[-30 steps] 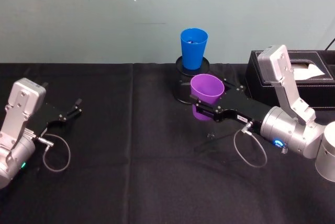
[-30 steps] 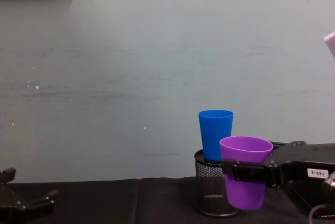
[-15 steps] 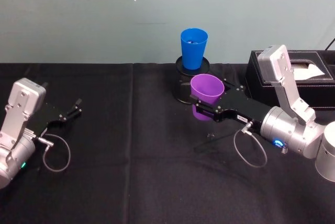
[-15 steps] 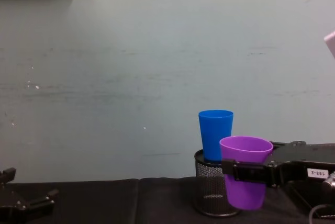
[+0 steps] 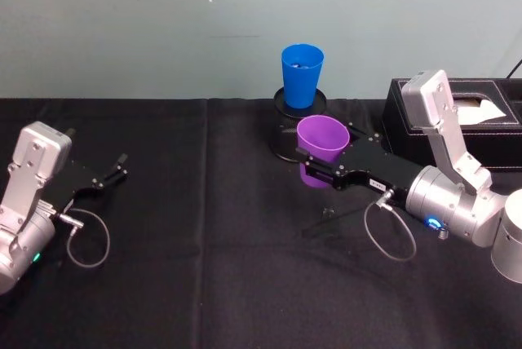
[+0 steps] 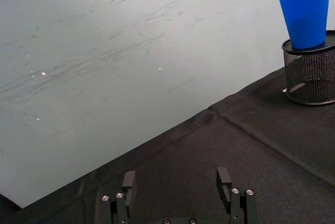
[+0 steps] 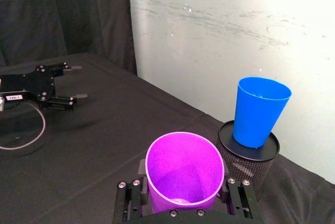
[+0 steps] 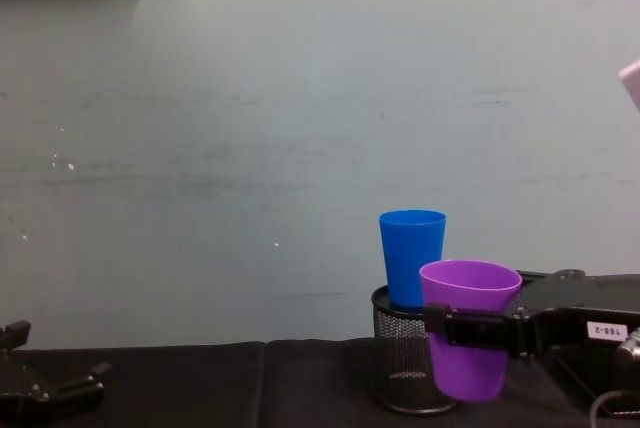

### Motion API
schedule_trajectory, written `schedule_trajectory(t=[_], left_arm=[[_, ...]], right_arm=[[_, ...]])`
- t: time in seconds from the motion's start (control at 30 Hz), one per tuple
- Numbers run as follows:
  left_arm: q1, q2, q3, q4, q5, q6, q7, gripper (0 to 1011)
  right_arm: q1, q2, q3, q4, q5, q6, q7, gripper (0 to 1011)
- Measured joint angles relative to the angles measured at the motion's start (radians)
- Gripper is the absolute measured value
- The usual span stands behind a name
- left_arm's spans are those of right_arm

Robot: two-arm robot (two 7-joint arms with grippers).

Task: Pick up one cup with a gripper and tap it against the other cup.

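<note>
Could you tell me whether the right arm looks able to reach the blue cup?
Probably yes: the right gripper holds the purple cup just in front of the blue cup, which stands on the mesh holder, with nothing between them. The left gripper sits parked at left.

**Left gripper faces a far-off cup**

The left gripper (image 6: 176,174) points across the black tablecloth (image 6: 246,145), its fingers (image 6: 128,181) spread apart. Well ahead and off to one side, the blue cup (image 6: 306,14) stands atop a mesh holder (image 6: 312,77) by the pale wall (image 6: 131,41).
</note>
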Motion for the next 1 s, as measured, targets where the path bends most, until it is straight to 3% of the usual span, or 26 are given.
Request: schedule_trajectory(t=[0.4,0.67,1.0], left_arm=[[0.0,0.0,0.0,0.0,0.0,0.0,0.0,1000],[0.0,0.0,0.0,0.0,0.0,0.0,0.0,1000],[0.0,0.0,0.0,0.0,0.0,0.0,0.0,1000]], right_arm=[[0.0,0.0,-0.001,0.0,0.0,0.0,0.0,741],[0.016,0.0,-0.02,0.011,-0.019,-0.002,-0.007,741],[0.091,-0.021,-0.023,0.099,-0.023,0.026,-0.013,741]])
